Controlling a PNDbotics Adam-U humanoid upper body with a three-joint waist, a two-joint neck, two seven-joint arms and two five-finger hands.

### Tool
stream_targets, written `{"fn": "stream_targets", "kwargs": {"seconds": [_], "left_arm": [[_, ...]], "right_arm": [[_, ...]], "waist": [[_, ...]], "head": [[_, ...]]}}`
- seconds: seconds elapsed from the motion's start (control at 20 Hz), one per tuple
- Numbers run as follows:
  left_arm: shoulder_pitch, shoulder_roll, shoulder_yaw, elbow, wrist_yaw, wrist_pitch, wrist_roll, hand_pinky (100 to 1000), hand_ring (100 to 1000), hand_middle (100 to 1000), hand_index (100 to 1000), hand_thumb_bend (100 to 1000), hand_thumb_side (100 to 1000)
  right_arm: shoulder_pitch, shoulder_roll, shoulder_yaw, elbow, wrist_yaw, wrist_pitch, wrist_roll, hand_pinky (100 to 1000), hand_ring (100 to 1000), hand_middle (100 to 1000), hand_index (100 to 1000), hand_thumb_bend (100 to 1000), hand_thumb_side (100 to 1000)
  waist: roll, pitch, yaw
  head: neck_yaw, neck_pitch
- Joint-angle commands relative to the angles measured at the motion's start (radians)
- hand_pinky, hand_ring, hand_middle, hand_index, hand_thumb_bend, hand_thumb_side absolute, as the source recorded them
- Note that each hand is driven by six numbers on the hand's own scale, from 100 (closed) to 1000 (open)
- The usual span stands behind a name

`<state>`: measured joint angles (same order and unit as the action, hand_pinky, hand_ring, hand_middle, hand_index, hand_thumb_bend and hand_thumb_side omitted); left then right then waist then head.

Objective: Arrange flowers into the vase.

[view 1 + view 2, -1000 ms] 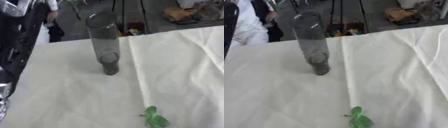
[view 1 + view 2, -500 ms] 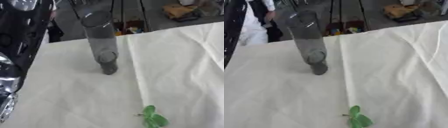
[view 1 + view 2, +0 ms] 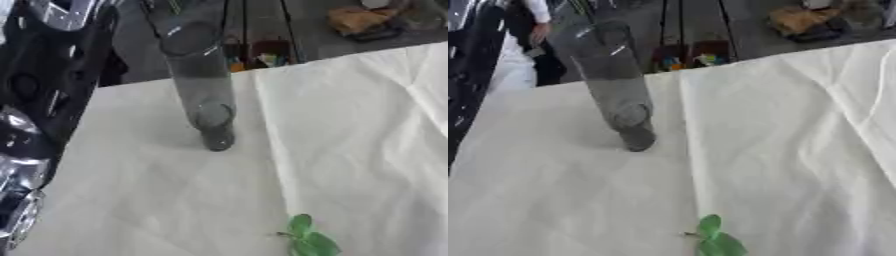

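Centrally, clear glass vase (image 3: 203, 95) upright on white tablecloth (image 3: 367, 145), green leaves (image 3: 308, 239) near front edge, no hand visible.

The green leaf sprig (image 3: 308, 239) at six o'clock is cut off by the bottom edge, so its lower part is unseen. At nine o'clock the robot's left arm (image 3: 39, 100) is a blurred black and silver mass running off the left edge, no hand discernible. At twelve o'clock, the clear glass vase (image 3: 199, 85) has a blurred rim.
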<state>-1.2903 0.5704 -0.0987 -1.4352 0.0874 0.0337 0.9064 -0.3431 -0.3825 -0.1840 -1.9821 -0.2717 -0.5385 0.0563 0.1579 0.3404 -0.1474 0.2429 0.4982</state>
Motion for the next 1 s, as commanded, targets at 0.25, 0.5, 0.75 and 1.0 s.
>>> {"fn": "stream_targets", "kwargs": {"seconds": [0.25, 0.5, 0.75, 1.0], "left_arm": [[-0.005, 0.000, 0.012, 0.014, -0.003, -0.030, 0.001, 100, 100, 100, 100, 321, 567], [0.003, -0.006, 0.003, 0.016, -0.002, -0.035, 0.001, 100, 100, 100, 100, 317, 567], [0.017, -0.018, -0.001, 0.016, -0.001, -0.036, 0.001, 100, 100, 100, 100, 313, 574], [0.031, -0.026, -0.007, 0.016, -0.004, -0.039, 0.001, 100, 100, 100, 100, 311, 575]], "right_arm": [[-0.015, -0.025, -0.005, -0.018, -0.010, 0.000, 0.004, 768, 839, 535, 823, 100, 1000], [-0.017, -0.025, -0.006, -0.018, -0.012, 0.001, 0.004, 769, 840, 534, 823, 100, 1000], [-0.022, -0.023, -0.008, -0.018, -0.016, 0.002, 0.003, 770, 840, 535, 823, 100, 1000], [-0.024, -0.022, -0.011, -0.018, -0.018, 0.005, 0.001, 771, 841, 534, 824, 100, 1000]], "waist": [[-0.007, -0.009, -0.005], [-0.007, -0.005, -0.007], [-0.007, 0.000, -0.011], [-0.007, 0.004, -0.012]], "head": [[0.004, -0.020], [0.003, -0.022], [0.002, -0.026], [0.002, -0.029]]}}
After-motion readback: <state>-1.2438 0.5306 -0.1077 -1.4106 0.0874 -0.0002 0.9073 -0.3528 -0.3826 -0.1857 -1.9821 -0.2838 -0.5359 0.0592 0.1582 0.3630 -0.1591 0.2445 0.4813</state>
